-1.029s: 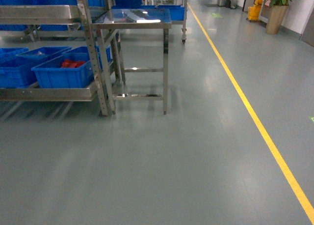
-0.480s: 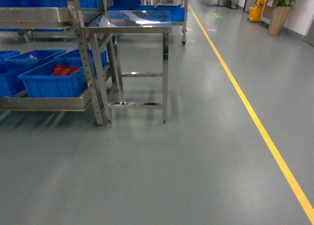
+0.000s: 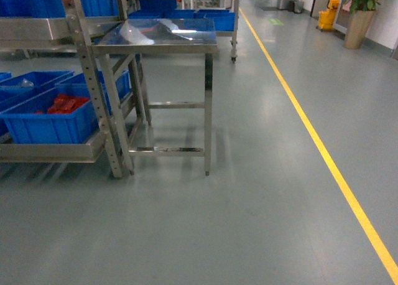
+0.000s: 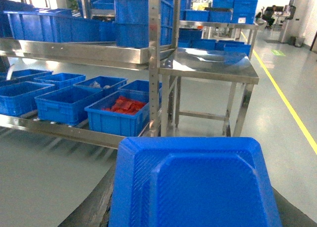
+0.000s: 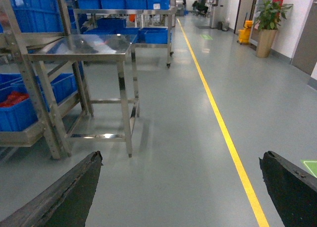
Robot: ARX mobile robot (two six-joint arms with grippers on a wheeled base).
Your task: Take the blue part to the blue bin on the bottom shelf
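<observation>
The blue part (image 4: 198,182) fills the bottom of the left wrist view. My left gripper (image 4: 193,209) is shut on it, and dark fingers (image 4: 99,207) show on either side. Ahead on the left, the bottom shelf (image 4: 64,133) carries a row of blue crates. A plain blue bin (image 4: 64,104) stands there beside a crate of red bags (image 4: 121,113). My right gripper (image 5: 181,160) is open over bare floor with nothing between its fingers. The head view shows neither gripper, only the bottom shelf (image 3: 50,151) at the left edge.
A steel table (image 3: 155,39) stands right of the rack post (image 3: 99,98). A crate with clear wrap (image 4: 101,83) sits behind the red one. Upper shelves hold more blue crates (image 4: 59,28). A yellow floor line (image 3: 323,154) runs on the right, with grey floor between.
The head view has moved closer to the rack and steel table. Both now look larger and sit lower in the frame, and the red-bag crate has slid toward the left edge.
</observation>
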